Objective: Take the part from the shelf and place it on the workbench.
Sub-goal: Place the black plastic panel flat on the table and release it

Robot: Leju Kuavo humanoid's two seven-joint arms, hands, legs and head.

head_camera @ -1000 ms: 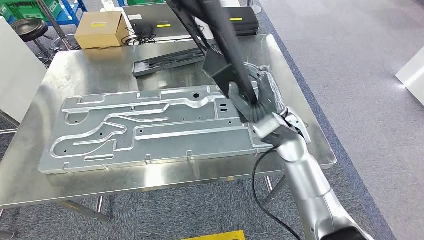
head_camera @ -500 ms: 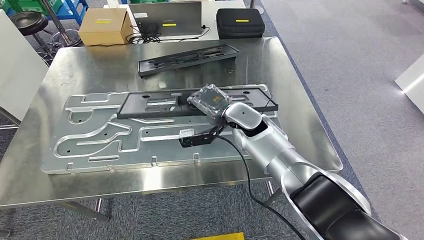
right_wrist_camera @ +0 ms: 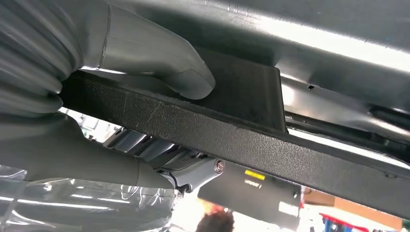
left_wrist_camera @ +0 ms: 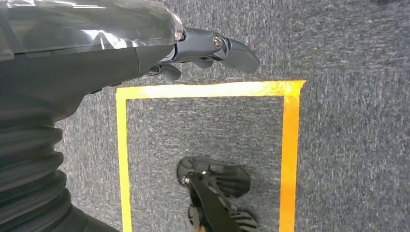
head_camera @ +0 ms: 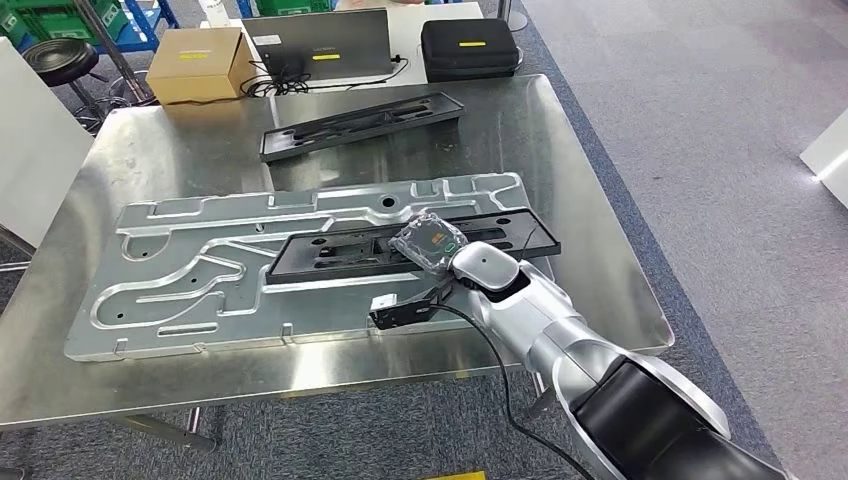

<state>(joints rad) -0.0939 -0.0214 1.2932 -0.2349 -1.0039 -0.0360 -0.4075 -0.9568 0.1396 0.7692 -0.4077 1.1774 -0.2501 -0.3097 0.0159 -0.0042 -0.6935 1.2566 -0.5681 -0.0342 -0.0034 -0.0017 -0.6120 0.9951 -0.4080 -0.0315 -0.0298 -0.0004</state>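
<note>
- The right hand (head_camera: pixel 428 240), centre of the head frame, grips the part (head_camera: pixel 340 252) near its middle, thumb (right_wrist_camera: pixel 159 58) pressed on one face and fingers tucked under the other; a grip there leaves the long body free to go down flat
- The part, a long black tray, lies level over the plate (head_camera: pixel 190 270) on the table (head_camera: pixel 600 230), touching it or just above, I cannot tell which
- My guess: it is held level and along the plate so it settles evenly, and the placing is nearly done, release remaining
- The left hand (left_wrist_camera: pixel 203 46) hangs over the carpet with nothing in it, fingers loosely extended
- A second tray (head_camera: pixel 360 122) lies in the upper centre, well apart
</note>
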